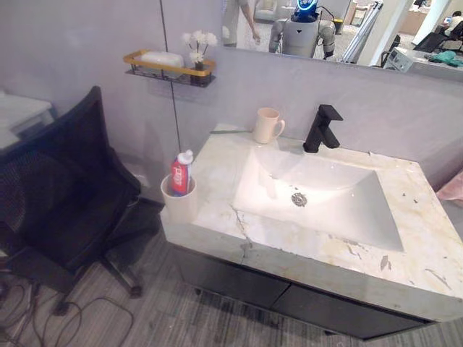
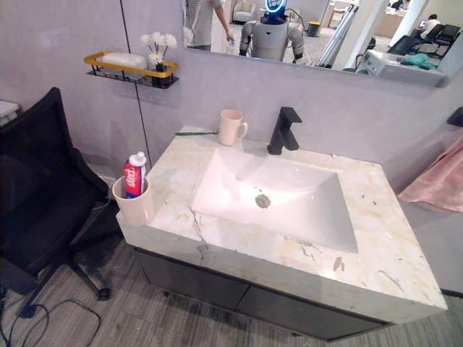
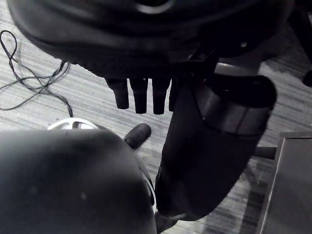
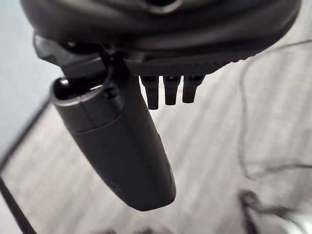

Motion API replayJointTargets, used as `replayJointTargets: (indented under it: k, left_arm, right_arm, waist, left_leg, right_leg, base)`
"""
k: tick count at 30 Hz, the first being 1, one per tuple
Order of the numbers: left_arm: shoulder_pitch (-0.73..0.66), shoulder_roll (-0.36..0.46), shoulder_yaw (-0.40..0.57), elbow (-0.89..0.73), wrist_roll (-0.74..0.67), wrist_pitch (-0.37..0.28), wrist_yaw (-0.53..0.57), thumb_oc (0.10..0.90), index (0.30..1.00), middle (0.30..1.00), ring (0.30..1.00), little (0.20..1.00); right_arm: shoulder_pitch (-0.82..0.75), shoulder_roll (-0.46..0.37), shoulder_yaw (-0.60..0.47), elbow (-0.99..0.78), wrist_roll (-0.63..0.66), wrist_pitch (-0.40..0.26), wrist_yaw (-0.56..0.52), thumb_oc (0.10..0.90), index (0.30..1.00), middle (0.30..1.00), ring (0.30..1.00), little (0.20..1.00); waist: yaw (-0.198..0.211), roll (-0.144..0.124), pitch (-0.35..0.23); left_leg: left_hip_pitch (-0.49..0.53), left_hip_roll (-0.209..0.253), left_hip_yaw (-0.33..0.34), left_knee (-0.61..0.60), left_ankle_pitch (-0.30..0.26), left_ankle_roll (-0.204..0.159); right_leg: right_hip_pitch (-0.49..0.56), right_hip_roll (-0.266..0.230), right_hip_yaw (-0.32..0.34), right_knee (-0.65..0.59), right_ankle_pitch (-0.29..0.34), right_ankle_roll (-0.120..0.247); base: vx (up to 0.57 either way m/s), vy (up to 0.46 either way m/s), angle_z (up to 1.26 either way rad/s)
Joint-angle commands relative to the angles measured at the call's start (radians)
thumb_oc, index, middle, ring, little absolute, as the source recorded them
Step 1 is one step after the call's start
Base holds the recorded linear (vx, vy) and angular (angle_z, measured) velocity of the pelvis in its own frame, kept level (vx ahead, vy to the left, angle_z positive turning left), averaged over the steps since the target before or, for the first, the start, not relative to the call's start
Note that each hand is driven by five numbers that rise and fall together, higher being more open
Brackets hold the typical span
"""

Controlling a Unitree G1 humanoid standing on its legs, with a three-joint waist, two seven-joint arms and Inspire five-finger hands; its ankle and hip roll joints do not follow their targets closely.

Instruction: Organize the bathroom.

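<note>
A white marble vanity top (image 1: pixel 427 246) holds a sunken white sink (image 1: pixel 318 199) with a black faucet (image 1: pixel 321 128) behind it. A beige mug (image 1: pixel 267 125) stands at the back, left of the faucet. A thin green toothbrush (image 2: pixel 195 132) lies flat beside the mug. At the front left corner a white cup (image 1: pixel 178 200) holds a red toothpaste tube (image 1: pixel 181 173) upright. My left hand (image 3: pixel 146 39) hangs over the striped floor with straight fingers and holds nothing. My right hand (image 4: pixel 161 29) also hangs over the floor, fingers straight and empty.
A gold-rimmed wall shelf (image 1: pixel 170 67) carries a white block and a small vase of white flowers. A black office chair (image 1: pixel 65 195) stands close to the vanity's left side. A pink towel (image 2: pixel 438 181) hangs at the right. A mirror runs above the counter.
</note>
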Motion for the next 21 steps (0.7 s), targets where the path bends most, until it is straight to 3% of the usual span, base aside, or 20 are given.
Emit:
replayJointTargets:
  k: [1, 4, 5, 8, 10, 17, 21]
  left_arm:
    - [-0.023, 0.052, 0.053, 0.014, 0.080, 0.032, -0.024, 0.800, 0.900, 0.900, 0.900, 0.900]
    - [-0.036, 0.050, 0.041, -0.003, 0.081, 0.060, -0.037, 0.800, 0.900, 0.900, 0.900, 0.900]
    - [-0.048, 0.040, 0.022, -0.030, 0.080, 0.099, -0.041, 0.800, 0.900, 0.900, 0.900, 0.900]
    - [-0.050, 0.027, 0.008, -0.047, 0.068, 0.126, -0.036, 0.800, 0.900, 0.900, 0.900, 0.900]
    - [-0.048, 0.023, -0.033, -0.111, 0.021, 0.196, -0.028, 0.800, 0.900, 0.900, 0.900, 0.900]
    - [-0.089, 0.040, -0.081, -0.188, -0.036, 0.333, -0.032, 0.800, 0.900, 0.900, 0.900, 0.900]
    - [-0.107, 0.040, -0.090, -0.194, -0.036, 0.360, -0.033, 0.800, 0.900, 0.900, 0.900, 0.900]
  right_arm:
    - [-0.071, -0.061, 0.037, 0.027, -0.067, 0.032, 0.151, 0.800, 0.900, 0.900, 0.900, 0.900]
    - [-0.094, -0.026, 0.120, 0.038, -0.082, 0.027, 0.193, 0.800, 0.900, 0.900, 0.900, 0.900]
    - [-0.115, -0.001, 0.204, 0.036, -0.133, 0.025, 0.229, 0.800, 0.900, 0.900, 0.900, 0.900]
    - [-0.121, 0.004, 0.248, 0.040, -0.263, 0.018, 0.253, 0.800, 0.900, 0.900, 0.900, 0.900]
    - [-0.133, 0.002, 0.322, 0.013, -0.401, 0.020, 0.267, 0.800, 0.900, 0.900, 0.900, 0.900]
    - [-0.173, -0.003, 0.459, -0.022, -0.611, 0.055, 0.285, 0.800, 0.900, 0.900, 0.900, 0.900]
    - [-0.199, 0.006, 0.517, -0.025, -0.631, 0.068, 0.269, 0.800, 0.900, 0.900, 0.900, 0.900]
  waist:
    - [0.037, -0.049, 0.020]
    - [0.045, -0.039, 0.016]
    - [0.051, -0.027, 0.012]
    - [0.055, -0.019, 0.008]
    - [0.057, -0.010, 0.011]
    - [0.065, 0.016, 0.000]
    - [0.079, 0.018, -0.006]
  left_leg:
    - [0.000, -0.012, -0.069, 0.138, -0.094, 0.018]
    - [0.004, -0.016, -0.076, 0.135, -0.095, 0.021]
    - [0.009, -0.017, -0.080, 0.137, -0.098, 0.024]
    - [0.010, -0.015, -0.083, 0.144, -0.100, 0.024]
    - [0.021, -0.009, -0.078, 0.146, -0.097, 0.021]
    - [0.042, -0.003, -0.098, 0.134, -0.110, 0.015]
    - [0.038, 0.002, -0.092, 0.126, -0.090, 0.020]
  right_leg:
    - [-0.053, 0.020, -0.063, 0.061, 0.061, 0.032]
    - [-0.053, 0.021, -0.060, 0.064, 0.058, 0.032]
    - [-0.053, 0.019, -0.062, 0.070, 0.055, 0.032]
    - [-0.050, 0.019, -0.067, 0.075, 0.052, 0.031]
    - [-0.038, 0.015, -0.080, 0.074, 0.049, 0.032]
    - [-0.022, 0.014, -0.098, 0.080, 0.026, 0.043]
    - [-0.026, 0.015, -0.107, 0.076, 0.036, 0.032]
  base:
    - [0.00, 0.000, 0.00]
    - [0.03, 0.025, 0.05]
    - [0.04, 0.021, 0.03]
    - [0.03, 0.012, 0.01]
    - [0.05, 0.022, -0.01]
    - [0.04, 0.017, -0.01]
    - [-0.03, -0.039, 0.01]
